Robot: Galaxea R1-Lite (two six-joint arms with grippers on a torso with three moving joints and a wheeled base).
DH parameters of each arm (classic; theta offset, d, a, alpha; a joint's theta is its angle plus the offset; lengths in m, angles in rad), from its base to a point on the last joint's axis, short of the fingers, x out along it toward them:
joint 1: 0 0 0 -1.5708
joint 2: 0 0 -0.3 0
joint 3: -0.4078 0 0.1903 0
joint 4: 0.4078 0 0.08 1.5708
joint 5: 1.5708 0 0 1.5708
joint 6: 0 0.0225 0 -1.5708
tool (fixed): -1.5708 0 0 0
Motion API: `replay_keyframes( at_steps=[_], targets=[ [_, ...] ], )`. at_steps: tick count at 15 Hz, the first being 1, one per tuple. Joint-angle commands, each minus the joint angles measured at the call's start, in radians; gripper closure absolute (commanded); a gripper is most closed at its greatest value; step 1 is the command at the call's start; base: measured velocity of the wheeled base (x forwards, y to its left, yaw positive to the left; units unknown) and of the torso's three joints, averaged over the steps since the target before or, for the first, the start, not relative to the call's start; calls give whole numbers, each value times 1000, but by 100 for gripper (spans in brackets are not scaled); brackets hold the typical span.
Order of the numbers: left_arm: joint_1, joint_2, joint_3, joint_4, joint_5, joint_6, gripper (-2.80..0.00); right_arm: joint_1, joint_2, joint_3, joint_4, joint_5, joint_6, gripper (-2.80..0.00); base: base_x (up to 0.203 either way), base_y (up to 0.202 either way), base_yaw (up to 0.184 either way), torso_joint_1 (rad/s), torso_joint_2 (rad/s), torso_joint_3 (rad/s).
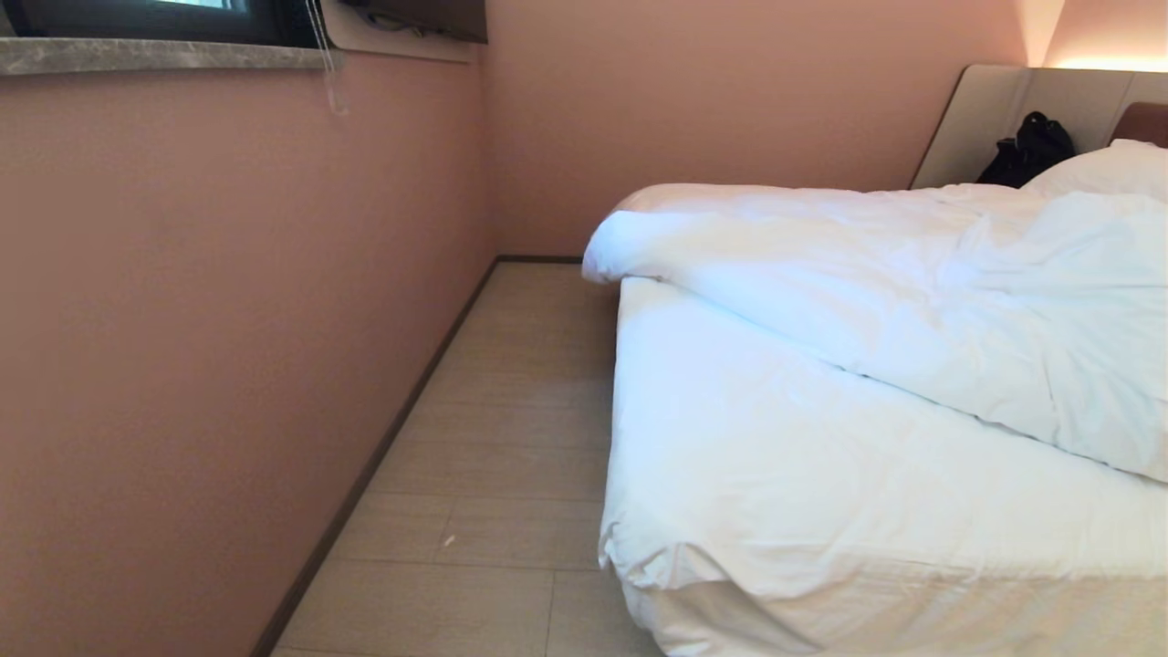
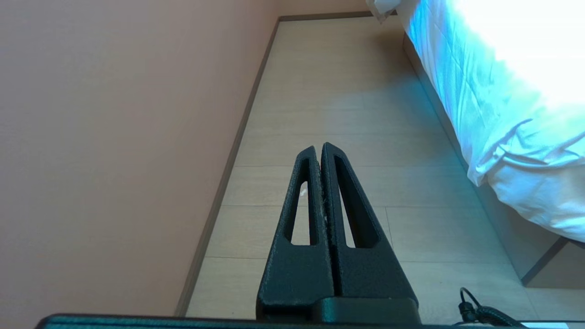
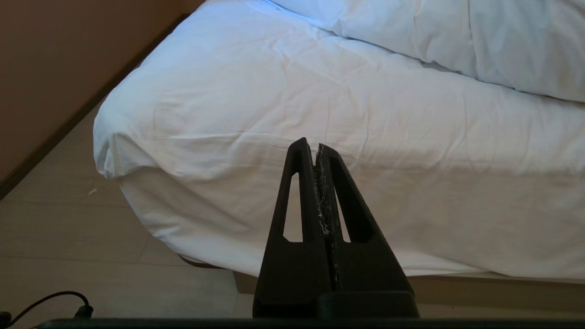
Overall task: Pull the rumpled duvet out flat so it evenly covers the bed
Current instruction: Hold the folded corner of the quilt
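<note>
The puffy white duvet (image 1: 912,301) lies bunched across the far half of the bed (image 1: 776,474), its near edge running slantwise; it also fills a corner of the right wrist view as the duvet (image 3: 457,41). The bare sheeted mattress shows at the foot. Neither arm appears in the head view. My left gripper (image 2: 318,148) is shut and empty, hanging over the floor beside the bed. My right gripper (image 3: 310,145) is shut and empty too, pointing at the sheeted foot of the bed (image 3: 274,114), apart from it.
A pink wall (image 1: 228,319) runs along the left, leaving a strip of pale wood floor (image 1: 493,456) between it and the bed. A pillow (image 1: 1104,169) and a black bag (image 1: 1027,151) sit by the padded headboard (image 1: 976,119). A black cable (image 3: 50,304) shows at the bottom of the wrist views.
</note>
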Motion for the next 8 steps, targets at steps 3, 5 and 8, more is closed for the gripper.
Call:
replay_keyframes(
  at_steps=[3,5,8],
  targets=[
    [0,0,0,0,1,1,0,0,1,0,0,0,0,0,0,0,0,0,0,0],
    [0,0,0,0,-1,1,0,1,0,1,0,0,0,0,-1,-32,1,4,-1,-1],
    [0,0,0,0,-1,1,0,0,0,0,0,0,0,0,-1,-162,1,1,2,3]
  ],
)
